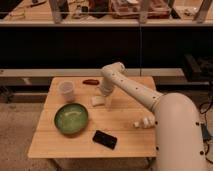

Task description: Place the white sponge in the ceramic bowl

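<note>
The white sponge lies flat on the wooden table, near its middle. The green ceramic bowl sits to the front left of the sponge and holds nothing. My gripper hangs down from the white arm, low over the table. It is right beside the sponge's right edge. I cannot tell whether it touches the sponge.
A translucent white cup stands behind the bowl. A black phone lies at the front. A lumpy whitish object lies to the right, by my arm. A small reddish-brown object lies at the back edge. Dark shelving runs behind the table.
</note>
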{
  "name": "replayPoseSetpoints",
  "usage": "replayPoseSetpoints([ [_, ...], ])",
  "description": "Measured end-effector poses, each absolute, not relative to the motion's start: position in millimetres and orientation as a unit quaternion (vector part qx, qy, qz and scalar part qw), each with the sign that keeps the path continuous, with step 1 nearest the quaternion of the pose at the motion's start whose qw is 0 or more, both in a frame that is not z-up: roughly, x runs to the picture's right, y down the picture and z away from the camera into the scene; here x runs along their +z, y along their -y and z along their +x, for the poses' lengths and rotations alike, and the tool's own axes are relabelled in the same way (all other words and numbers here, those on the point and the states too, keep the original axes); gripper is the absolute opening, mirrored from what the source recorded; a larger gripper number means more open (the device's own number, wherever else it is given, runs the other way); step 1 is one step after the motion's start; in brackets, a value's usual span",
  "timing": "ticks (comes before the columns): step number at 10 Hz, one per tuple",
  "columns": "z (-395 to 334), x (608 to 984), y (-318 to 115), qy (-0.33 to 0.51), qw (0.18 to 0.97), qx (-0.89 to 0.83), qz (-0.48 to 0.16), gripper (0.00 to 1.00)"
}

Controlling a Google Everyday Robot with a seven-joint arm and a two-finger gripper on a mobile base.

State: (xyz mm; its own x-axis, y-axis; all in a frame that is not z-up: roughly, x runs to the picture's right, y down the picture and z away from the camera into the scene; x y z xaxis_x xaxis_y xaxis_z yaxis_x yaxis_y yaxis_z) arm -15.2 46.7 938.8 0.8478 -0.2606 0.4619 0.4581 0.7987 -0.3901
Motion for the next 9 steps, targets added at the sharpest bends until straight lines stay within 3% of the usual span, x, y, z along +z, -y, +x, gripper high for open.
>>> replayPoseSetpoints([
  [9, -11, 955, -57, 0.203, 0.923, -0.182, -0.270, 0.80],
])
